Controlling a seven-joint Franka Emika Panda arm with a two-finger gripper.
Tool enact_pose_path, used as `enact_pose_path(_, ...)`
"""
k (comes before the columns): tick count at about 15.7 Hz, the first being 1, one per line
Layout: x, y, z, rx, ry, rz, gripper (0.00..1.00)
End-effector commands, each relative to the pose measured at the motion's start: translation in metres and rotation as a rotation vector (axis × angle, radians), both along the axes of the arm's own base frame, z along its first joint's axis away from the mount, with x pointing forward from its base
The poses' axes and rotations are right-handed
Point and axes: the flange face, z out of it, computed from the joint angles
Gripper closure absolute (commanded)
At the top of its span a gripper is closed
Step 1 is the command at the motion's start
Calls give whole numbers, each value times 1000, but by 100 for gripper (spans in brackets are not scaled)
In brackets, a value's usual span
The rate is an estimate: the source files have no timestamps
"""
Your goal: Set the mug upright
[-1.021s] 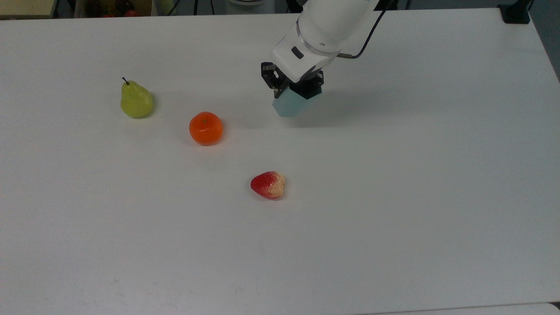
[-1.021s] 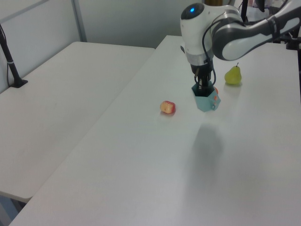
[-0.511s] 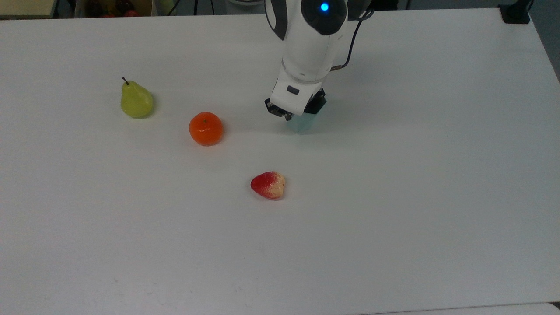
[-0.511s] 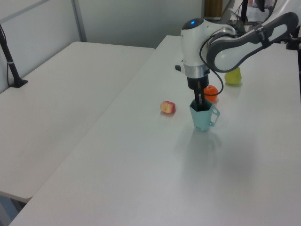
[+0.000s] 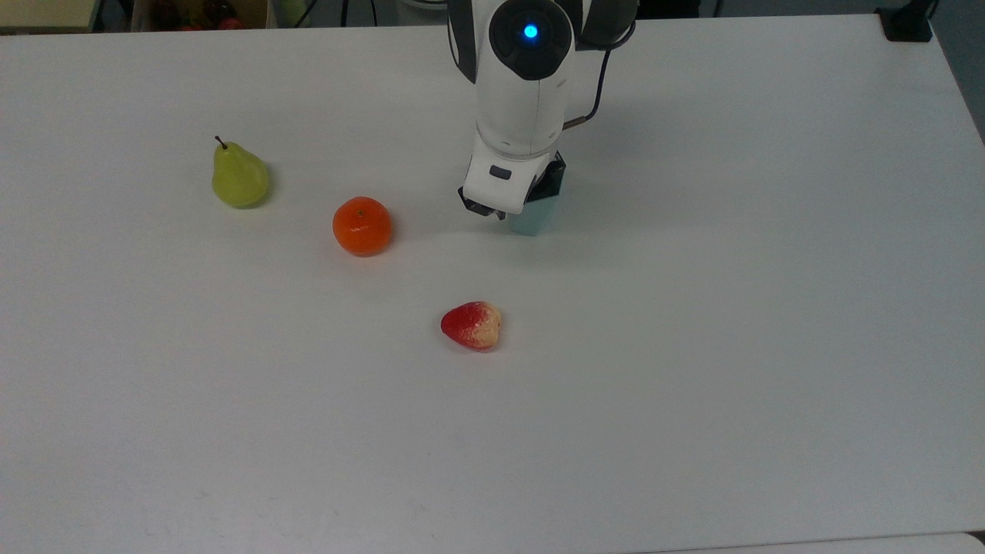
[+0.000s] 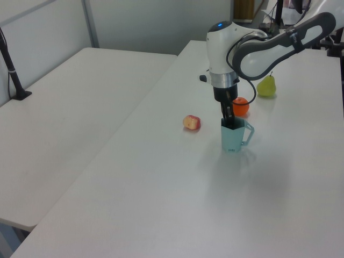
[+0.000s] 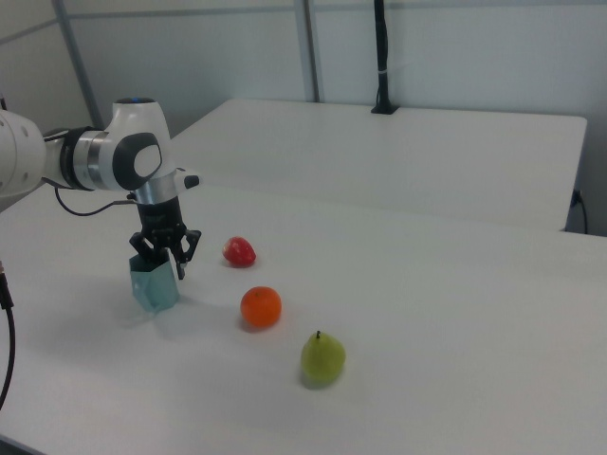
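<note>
Pale blue mug (image 6: 233, 136) stands upright on the table, handle showing

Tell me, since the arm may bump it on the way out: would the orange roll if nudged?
Probably yes: the orange is round and sits free on the flat table. It looks rigid, so likely no squashing.

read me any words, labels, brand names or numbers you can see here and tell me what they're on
There is no readable text.
The mug is plain pale blue, with no print.
The arm bears a lit blue dot, with no lettering.
The pear, orange and strawberry carry no stickers.
The table is bare white, unmarked.
</note>
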Motion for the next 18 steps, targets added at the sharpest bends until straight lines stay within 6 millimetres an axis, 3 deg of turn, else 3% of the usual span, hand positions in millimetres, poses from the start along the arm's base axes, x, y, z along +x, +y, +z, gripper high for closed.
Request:
enact_pose_path(1,-3,-4,25,10,-34,-3,0)
enact_pose_path(3,-8,-8,52,-5,-57,-37,0)
enact_pose_path(5,-13,-25,91,-54,-95,-127,0)
enact_pose_path(11,-51,-101,198,-95,-142,-364,0)
enact_pose_path(15,-75,-125,232,-94,-130,-419,0)
enact_pose_path(18,-75,-130,241,-91,-145,-449,0)
